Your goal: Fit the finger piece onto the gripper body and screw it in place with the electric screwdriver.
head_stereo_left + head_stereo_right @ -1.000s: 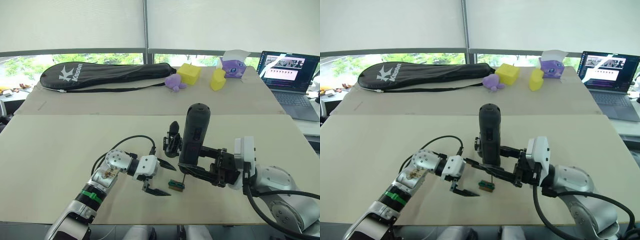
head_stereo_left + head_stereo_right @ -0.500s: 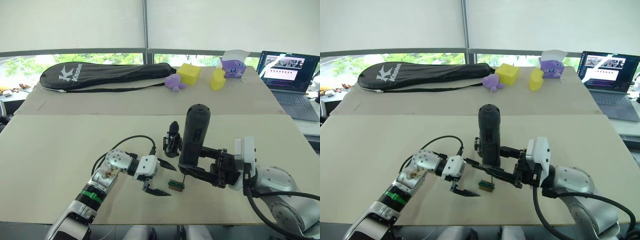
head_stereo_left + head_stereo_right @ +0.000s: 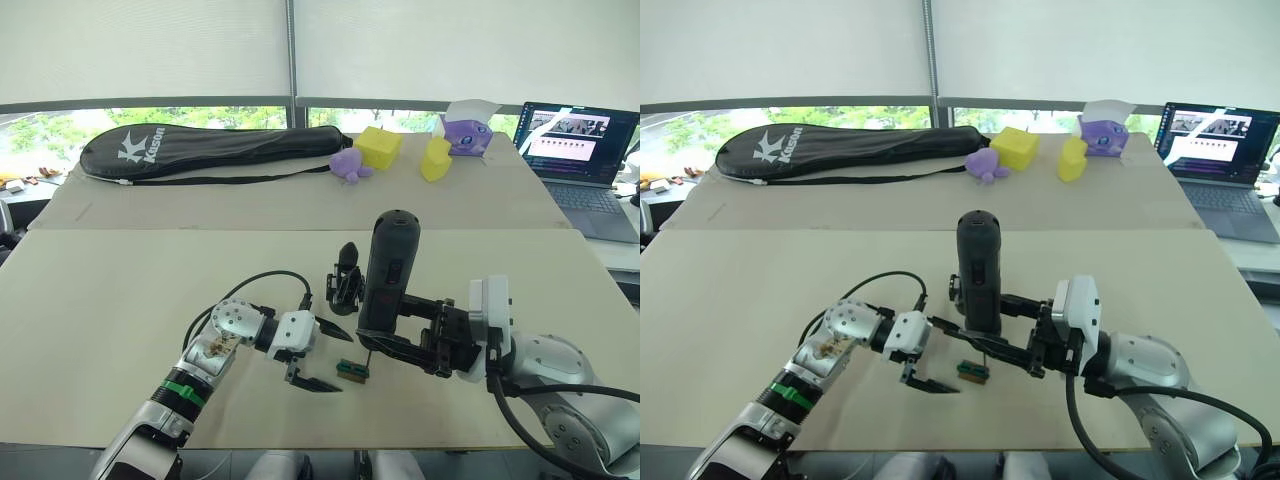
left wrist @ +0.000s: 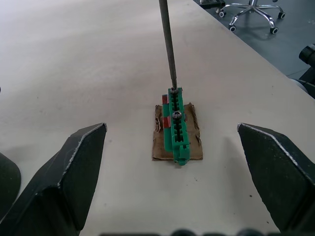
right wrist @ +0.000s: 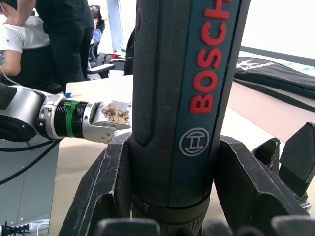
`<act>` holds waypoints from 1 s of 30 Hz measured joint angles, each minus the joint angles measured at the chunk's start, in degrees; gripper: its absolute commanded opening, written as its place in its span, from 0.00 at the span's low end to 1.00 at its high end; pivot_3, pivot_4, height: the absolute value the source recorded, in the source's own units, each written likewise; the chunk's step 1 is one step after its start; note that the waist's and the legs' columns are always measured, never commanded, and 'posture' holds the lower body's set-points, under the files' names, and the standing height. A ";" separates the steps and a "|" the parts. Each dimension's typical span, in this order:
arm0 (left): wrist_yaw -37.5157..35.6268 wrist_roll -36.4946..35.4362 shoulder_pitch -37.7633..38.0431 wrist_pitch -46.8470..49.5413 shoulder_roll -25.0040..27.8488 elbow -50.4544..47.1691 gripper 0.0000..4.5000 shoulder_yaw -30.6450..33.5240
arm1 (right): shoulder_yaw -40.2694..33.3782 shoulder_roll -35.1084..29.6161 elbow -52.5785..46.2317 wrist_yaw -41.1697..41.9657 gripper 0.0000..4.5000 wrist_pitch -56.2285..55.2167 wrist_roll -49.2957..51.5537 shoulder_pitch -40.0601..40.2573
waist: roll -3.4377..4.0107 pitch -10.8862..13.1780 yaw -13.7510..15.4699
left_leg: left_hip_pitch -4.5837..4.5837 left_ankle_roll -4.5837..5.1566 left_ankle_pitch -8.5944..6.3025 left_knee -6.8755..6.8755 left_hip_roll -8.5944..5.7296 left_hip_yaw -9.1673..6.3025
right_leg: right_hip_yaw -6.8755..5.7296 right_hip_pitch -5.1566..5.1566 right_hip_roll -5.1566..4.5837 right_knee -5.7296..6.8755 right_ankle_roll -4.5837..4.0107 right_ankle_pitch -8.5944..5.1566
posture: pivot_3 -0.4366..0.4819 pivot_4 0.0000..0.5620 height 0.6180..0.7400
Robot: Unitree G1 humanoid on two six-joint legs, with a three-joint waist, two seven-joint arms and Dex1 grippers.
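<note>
Beige table (image 3: 120, 300), right gripper (image 3: 400, 335) clamping upright electric screwdriver (image 3: 388, 270), bit in green screw holder (image 4: 176, 125), left gripper (image 3: 320, 355) spread empty

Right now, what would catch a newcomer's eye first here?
The tall black electric screwdriver standing upright mid-table, clamped in the right gripper, its thin bit touching a small green block. Beside it, the left gripper waits open. Behind it sits the gripper body.
</note>
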 measured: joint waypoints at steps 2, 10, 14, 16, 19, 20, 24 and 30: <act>0.00 0.00 0.00 0.00 -0.03 0.00 1.00 -0.01 | 0.00 0.00 0.00 0.00 0.44 0.00 -0.01 0.00 | 0.00 0.00 0.01 | 0.00 0.00 0.00 0.00 0.00 0.00 | 0.00 0.00 0.00 0.00 0.00 0.00 | 0.48 0.27 1.00; -0.01 0.00 0.00 -0.02 -0.03 0.00 1.00 -0.01 | 0.00 0.00 0.00 0.00 0.44 0.00 -0.12 0.00 | 0.00 0.00 0.01 | 0.00 0.00 0.00 0.00 0.00 0.00 | 0.00 0.00 0.00 0.00 0.00 0.00 | 0.48 0.27 1.00; -0.03 0.00 0.00 -0.02 -0.03 0.00 1.00 -0.01 | 0.00 0.01 0.00 0.04 0.44 -0.06 -1.08 0.24 | 0.00 0.00 0.03 | 0.00 0.00 0.00 0.00 0.00 0.00 | 0.00 0.00 0.00 0.00 0.00 0.00 | 0.48 0.27 1.00; -0.03 0.00 0.00 -0.01 -0.02 0.00 1.00 -0.01 | 0.00 0.04 0.00 0.08 0.44 -0.21 -1.14 0.75 | 0.00 0.00 0.03 | 0.00 0.00 0.00 0.00 0.00 0.00 | 0.00 0.00 0.00 0.00 0.00 0.00 | 0.48 0.27 1.00; -0.03 0.00 0.00 -0.02 -0.02 0.00 1.00 -0.01 | 0.00 0.07 0.00 0.08 0.44 -0.49 -1.15 0.89 | 0.00 0.00 -0.01 | 0.00 0.00 0.00 0.00 0.00 0.00 | 0.00 0.00 0.00 0.00 0.00 0.00 | 0.48 0.27 1.00; -0.04 0.00 0.00 -0.02 -0.02 0.00 1.00 -0.02 | 0.00 0.07 0.00 0.07 0.44 -0.50 -1.16 0.89 | 0.00 0.00 -0.01 | 0.00 0.00 0.00 0.00 0.00 0.00 | 0.00 0.00 0.00 0.00 0.00 0.00 | 0.48 0.27 1.00; -0.06 0.00 0.00 -0.02 -0.02 0.00 1.00 -0.01 | 0.01 0.22 0.00 0.03 0.44 -0.50 -1.16 0.88 | 0.00 0.00 0.01 | 0.00 0.00 0.00 0.00 0.00 0.00 | 0.00 0.00 0.00 0.00 0.00 0.00 | 0.48 0.27 1.00; -0.10 0.00 -0.01 -0.02 -0.02 0.00 1.00 -0.01 | 0.11 0.46 0.00 -0.15 0.44 -0.50 -1.16 0.88 | 0.00 0.00 0.01 | 0.00 0.00 0.00 0.00 0.00 0.00 | 0.00 0.00 0.00 0.00 0.00 0.00 | 0.48 0.27 1.00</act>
